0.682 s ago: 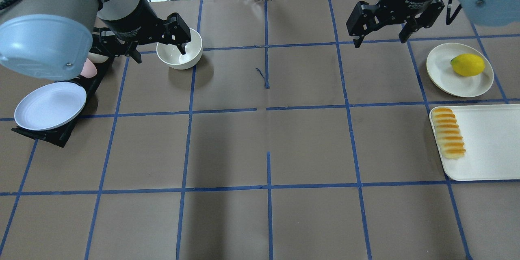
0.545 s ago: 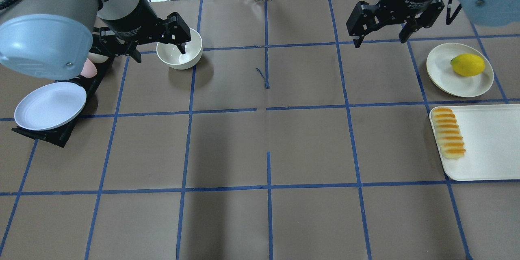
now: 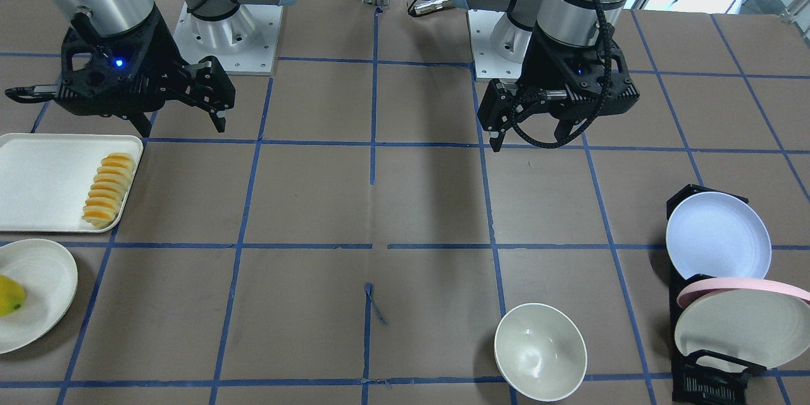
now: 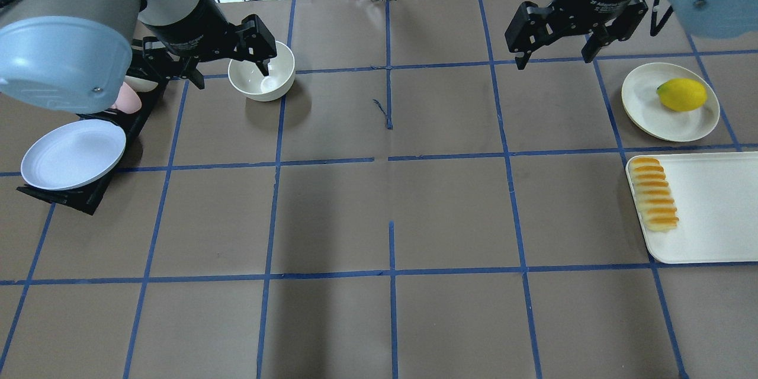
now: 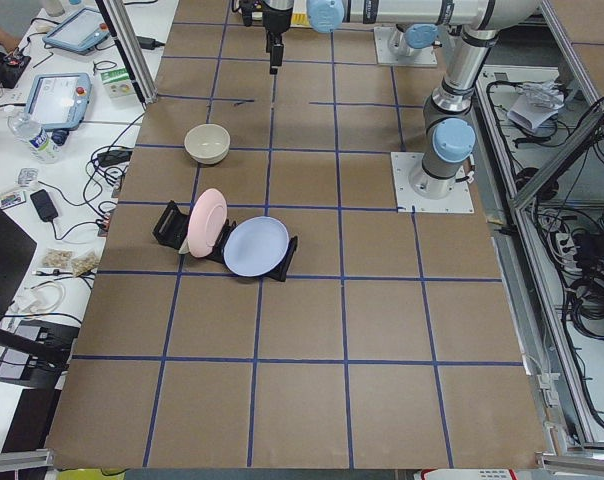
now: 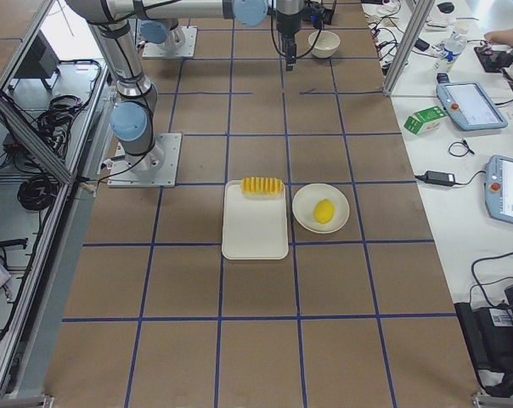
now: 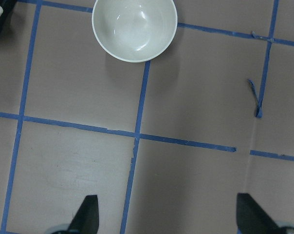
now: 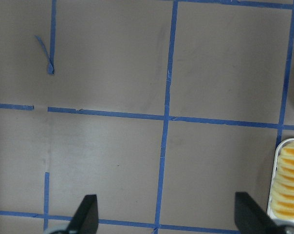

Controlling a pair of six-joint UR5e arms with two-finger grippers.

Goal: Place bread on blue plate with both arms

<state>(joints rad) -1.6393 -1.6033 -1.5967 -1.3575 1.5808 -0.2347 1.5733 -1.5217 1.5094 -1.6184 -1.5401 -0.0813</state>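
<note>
Overhead view: the left pincer [image 4: 232, 76] hangs over the far left part of the tabletop [image 4: 391, 213]. Its jaws are spread wide and hold nothing, and one finger shows in front of the white bowl [image 4: 283, 78]. The right pincer [image 4: 555, 59] hangs over the far right part, just as wide and also empty. The bread [image 4: 653, 194] lies along the left edge of a white tray [image 4: 716, 213] on the right, well apart from both pincers. Beyond the tray, a yellow fruit [image 4: 682, 95] sits on a cream plate [image 4: 645, 100]. The blue plate [image 4: 73, 154] leans in a black rack [image 4: 65, 201] at the left edge, with a pink plate [image 4: 127, 100] behind it.

Front-facing view: the sides are mirrored. The bread is on its tray at the left, and the blue plate is in the rack at the right. The pink plate and an off-white plate [image 3: 734, 329] stand nearer the camera. The bowl is well apart from the left pincer. A blue light glows on the right pincer's body.

Exterior left view: the blue plate stands tilted at the near end of the rack.

Exterior right view: the bread lies across the far end of the tray, with the fruit's plate just beside it.

Left wrist view: two fingertips sit at the lower corners with bare tabletop between them. The bowl lies far ahead.

Right wrist view: the fingertips are spread just as wide. The bread shows at the right edge.
</note>
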